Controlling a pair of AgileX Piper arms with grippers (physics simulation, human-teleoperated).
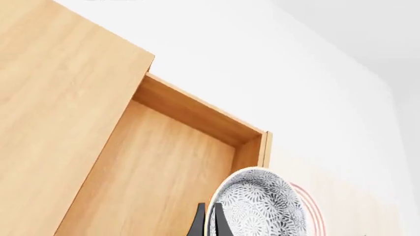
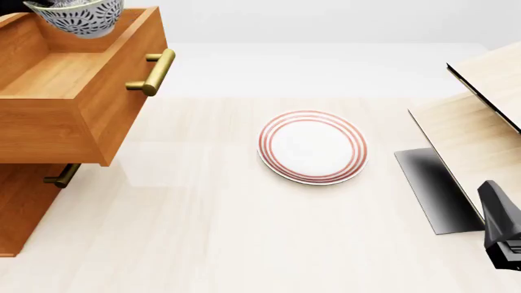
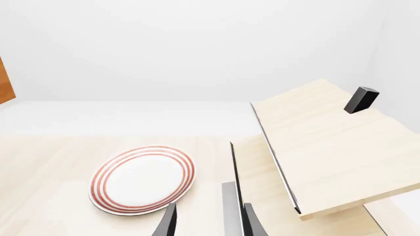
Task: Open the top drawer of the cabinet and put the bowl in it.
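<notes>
The pale wood-grain bench [image 2: 211, 232] carries a flat white plate with red rings [image 2: 313, 146] near its middle. The orange-brown cabinet [image 2: 24, 207] stands at its left edge, and a pale light-wood structure [image 2: 472, 131] stands on its right side.
</notes>
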